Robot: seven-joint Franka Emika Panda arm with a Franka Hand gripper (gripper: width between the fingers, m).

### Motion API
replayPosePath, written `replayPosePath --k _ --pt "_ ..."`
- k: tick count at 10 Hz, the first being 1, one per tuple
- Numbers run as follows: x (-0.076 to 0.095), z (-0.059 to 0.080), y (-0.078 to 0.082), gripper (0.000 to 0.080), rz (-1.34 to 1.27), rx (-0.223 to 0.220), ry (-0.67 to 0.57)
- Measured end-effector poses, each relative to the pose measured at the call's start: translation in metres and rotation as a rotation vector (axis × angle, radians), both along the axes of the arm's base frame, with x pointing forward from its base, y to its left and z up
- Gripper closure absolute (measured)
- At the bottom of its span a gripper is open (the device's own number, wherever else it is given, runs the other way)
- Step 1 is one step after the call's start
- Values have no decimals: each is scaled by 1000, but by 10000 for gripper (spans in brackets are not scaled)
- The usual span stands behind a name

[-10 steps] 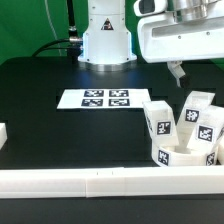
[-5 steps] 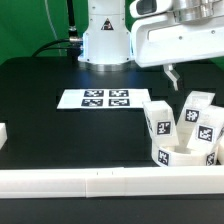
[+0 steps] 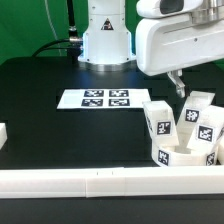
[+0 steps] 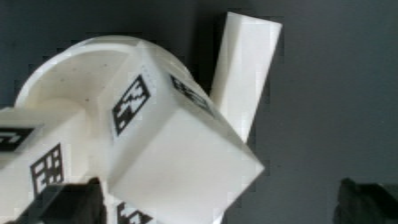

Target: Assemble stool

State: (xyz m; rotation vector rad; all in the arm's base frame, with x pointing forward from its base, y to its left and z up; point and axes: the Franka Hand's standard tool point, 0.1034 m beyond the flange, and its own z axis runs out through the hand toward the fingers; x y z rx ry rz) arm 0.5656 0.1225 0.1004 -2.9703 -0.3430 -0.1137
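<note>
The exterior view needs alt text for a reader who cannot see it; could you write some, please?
A white robot gripper hangs open above a stool seat with three legs standing on it, at the exterior view's right. A marker board lies on the black table.

No readable words, brand names or numerals found on any surface. The only printed signs are a triangular warning sign on the robot's base and black-and-white square tags (coded patterns, not legible as text): four on the marker board (image 3: 106, 98), and others on the faces of the stool legs (image 3: 156, 121) and the side of the round seat (image 3: 180, 156).
</note>
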Motion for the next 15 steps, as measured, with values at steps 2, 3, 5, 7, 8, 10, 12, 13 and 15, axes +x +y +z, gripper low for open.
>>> replayPosePath --k 2,3,5,7,8,10,12,13,15 --pt "0 0 -2 151 109 -11 -17" --pt "0 -1 -3 151 196 -25 -26" --pt "4 -6 -4 151 437 -79 -39" --pt "5 -12 -6 151 602 -103 -46" --pt "5 -13 -7 151 705 -119 -53" --pt "4 -16 -11 151 828 -132 -59" --pt "2 -18 -14 151 856 -136 -58" --pt "1 -18 -16 277 852 -136 -55" --pt "1 -19 -18 464 846 -135 -54"
